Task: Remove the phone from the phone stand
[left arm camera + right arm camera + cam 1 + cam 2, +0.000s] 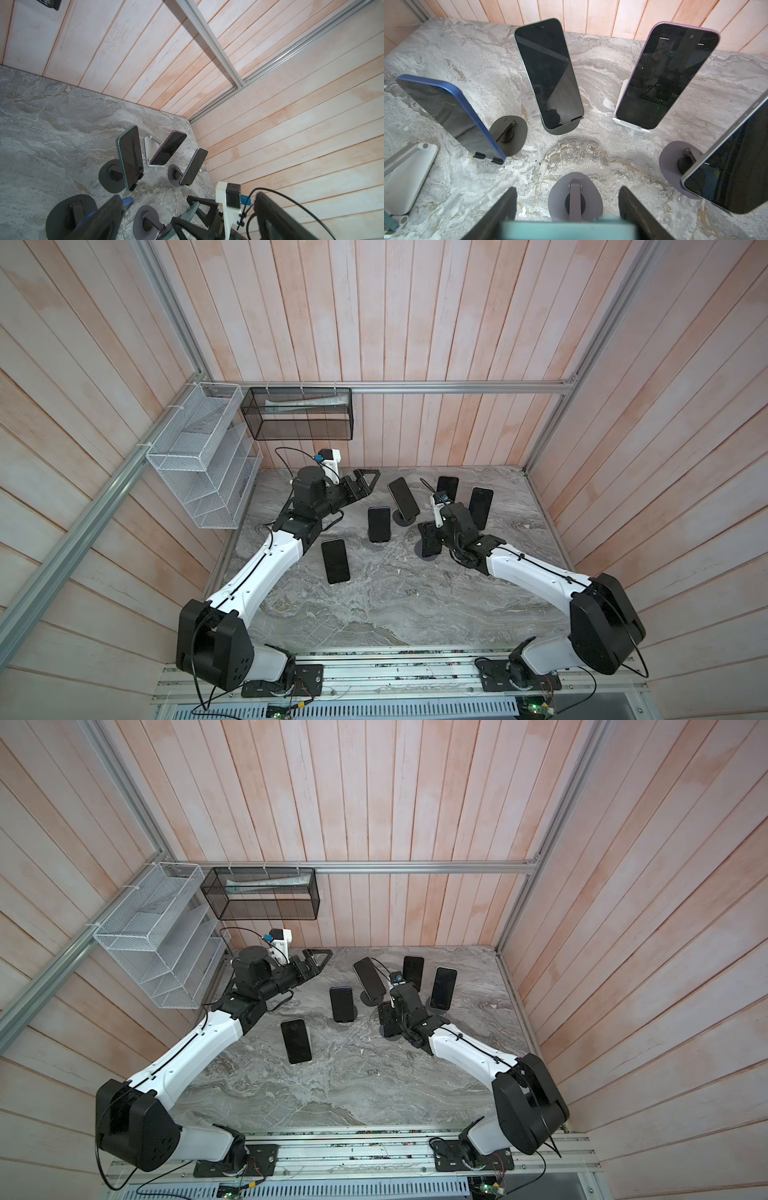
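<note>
Phone (569, 229) with a teal edge is sitting on its round-footed stand (575, 194), right of the middle of the table (395, 605), among other phones (379, 524) on stands. The right gripper (568, 189) is hanging over it, its fingers (506, 207) standing on either side of the top edge; I cannot tell whether they are pressing it. The left gripper (368, 480) is hovering near the back left of the table with its fingers spread wide.

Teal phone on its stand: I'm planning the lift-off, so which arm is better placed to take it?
Right. The right end effector straddles the teal phone, a finger on each side, above the stand. The left end effector hangs open near the back wall, clear of every phone.
</note>
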`<move>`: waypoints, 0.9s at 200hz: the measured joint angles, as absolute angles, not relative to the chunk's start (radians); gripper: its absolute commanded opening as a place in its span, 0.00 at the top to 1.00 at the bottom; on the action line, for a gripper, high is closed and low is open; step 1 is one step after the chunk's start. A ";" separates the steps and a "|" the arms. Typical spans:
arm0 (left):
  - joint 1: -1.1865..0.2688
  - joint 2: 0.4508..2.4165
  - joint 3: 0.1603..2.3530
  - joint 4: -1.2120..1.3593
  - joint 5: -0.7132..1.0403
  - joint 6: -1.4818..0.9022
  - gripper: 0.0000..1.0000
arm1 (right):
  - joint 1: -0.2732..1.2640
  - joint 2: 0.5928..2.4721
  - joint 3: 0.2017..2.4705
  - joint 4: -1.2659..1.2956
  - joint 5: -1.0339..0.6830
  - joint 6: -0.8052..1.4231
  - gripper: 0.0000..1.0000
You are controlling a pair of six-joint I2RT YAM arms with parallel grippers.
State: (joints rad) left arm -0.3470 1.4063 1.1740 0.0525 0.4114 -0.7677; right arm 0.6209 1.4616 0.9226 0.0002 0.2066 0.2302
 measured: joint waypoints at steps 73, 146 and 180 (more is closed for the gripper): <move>-0.347 1.406 1.170 0.060 0.412 -0.768 0.00 | 0.652 1.373 0.895 -0.019 0.270 0.235 0.39; -0.350 1.406 1.162 0.072 0.416 -0.768 0.00 | 0.665 1.251 0.896 -0.104 0.311 0.248 0.39; -0.386 1.406 1.144 0.097 0.419 -0.764 0.00 | 0.667 1.132 0.881 -0.184 0.324 0.289 0.40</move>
